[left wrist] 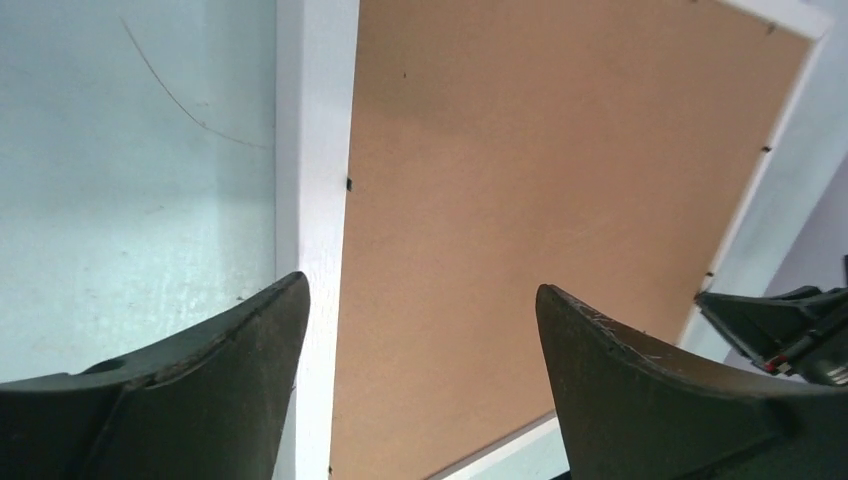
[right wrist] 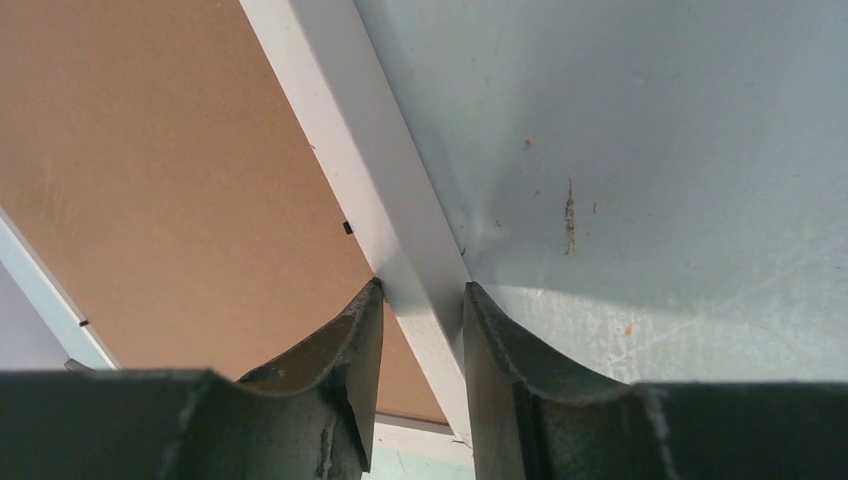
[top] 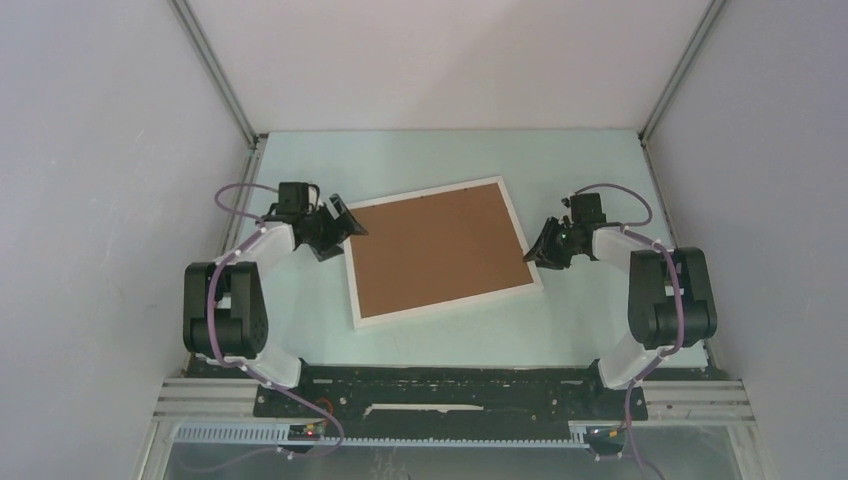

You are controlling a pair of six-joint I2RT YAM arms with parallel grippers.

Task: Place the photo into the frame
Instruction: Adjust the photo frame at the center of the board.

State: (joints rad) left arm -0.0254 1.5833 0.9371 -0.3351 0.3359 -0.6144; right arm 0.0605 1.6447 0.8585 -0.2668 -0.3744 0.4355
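Pinches the right rim of the frame (right wrist: 365, 140) with the right end effector (right wrist: 420, 290), likely to steady it flat on the surface (left wrist: 130, 200). Hangs the left end effector (left wrist: 420, 290) wide open. Shows no photo.

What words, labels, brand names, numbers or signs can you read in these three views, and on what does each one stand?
No readable text in any view.
On the frame: none, plain white rim.
On the backing board: none, bare brown with small black tabs at its edge.
On the table: none, only scratches and specks.
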